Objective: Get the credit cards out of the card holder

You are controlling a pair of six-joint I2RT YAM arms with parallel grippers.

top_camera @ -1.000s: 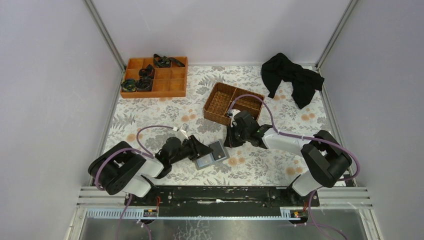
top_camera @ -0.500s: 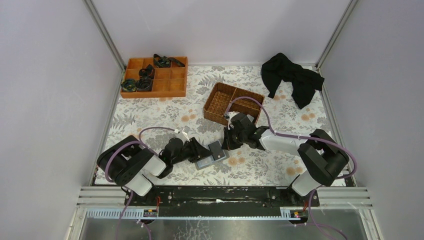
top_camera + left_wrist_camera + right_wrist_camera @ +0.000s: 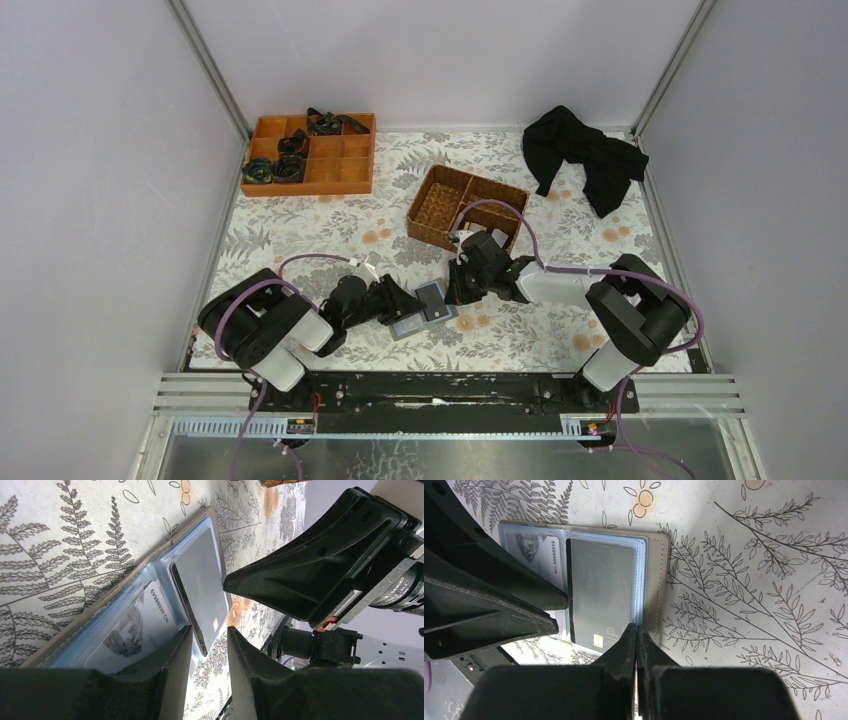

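Fern-printed worktop is carrying the holder, which is lying open just on the arms' side of the basket. We are holding the left gripper slightly apart over the holder. The right gripper is sitting with its jaws together, tips meeting at the outer edge of the sleeve; we cannot tell whether anything is pinched. We are reading "NO 8888849", or close to it, on the pale card, and "VIP" beside a gold chip on the dark card. We are judging both cards light, stiff and slick and the sleeve floppy. So we are favouring pinning the holder and taking a card by whichever short edge is showing.
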